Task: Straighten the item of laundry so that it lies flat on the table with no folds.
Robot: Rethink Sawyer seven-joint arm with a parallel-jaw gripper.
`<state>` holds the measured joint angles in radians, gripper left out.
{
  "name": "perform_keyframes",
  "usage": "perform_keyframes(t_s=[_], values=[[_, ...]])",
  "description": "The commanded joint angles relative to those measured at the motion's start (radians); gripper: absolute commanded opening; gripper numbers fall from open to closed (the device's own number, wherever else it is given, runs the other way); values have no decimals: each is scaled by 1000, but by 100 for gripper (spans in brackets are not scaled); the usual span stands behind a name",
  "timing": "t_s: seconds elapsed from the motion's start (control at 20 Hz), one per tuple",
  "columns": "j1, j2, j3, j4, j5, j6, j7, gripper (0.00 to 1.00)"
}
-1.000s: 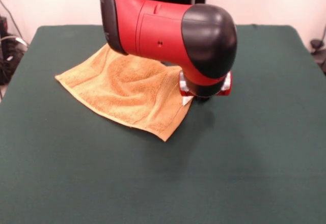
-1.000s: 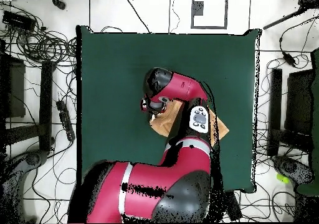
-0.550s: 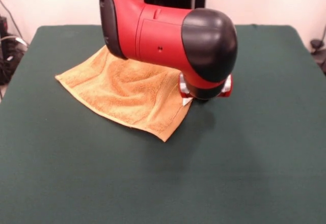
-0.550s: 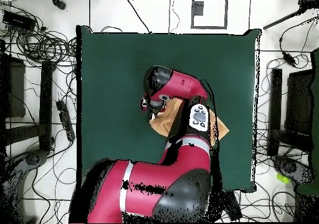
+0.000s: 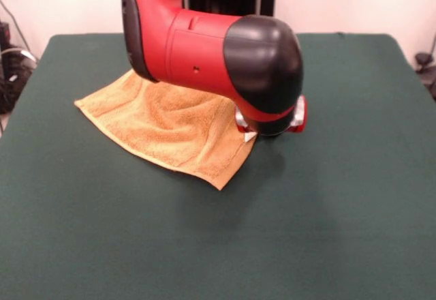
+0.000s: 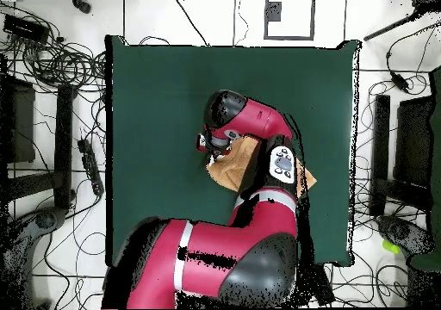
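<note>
At table [image 5: 354, 232] centre, the towel [image 5: 163, 126] lies rumpled, its near corner pointing to 6 o'clock in the front view. Over the last second the arm [image 5: 204, 48] has shifted slightly toward 9 o'clock, and the gripper [image 5: 271, 124] stays low at the towel's 3 o'clock edge beside the white label [image 5: 249, 136]. Finger state cannot be determined; the wrist hides them. Wrinkles persist, so flattening appears incomplete.

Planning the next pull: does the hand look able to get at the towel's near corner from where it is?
Probably yes. The hand sits low at the towel's label corner, and only bare table lies around the near corner.
</note>
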<state>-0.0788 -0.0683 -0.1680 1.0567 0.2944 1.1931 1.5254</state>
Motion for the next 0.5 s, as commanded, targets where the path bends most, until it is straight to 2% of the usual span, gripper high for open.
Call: perform_keyframes(t_s=[0.05,0.25,0.4,0.5], values=[[18,11,231,68,161,-497,253,0],[39,0,208,93,137,-605,257,0],[56,-24,213,172,176,-802,386,0],[78,-15,193,161,184,-843,433,0]])
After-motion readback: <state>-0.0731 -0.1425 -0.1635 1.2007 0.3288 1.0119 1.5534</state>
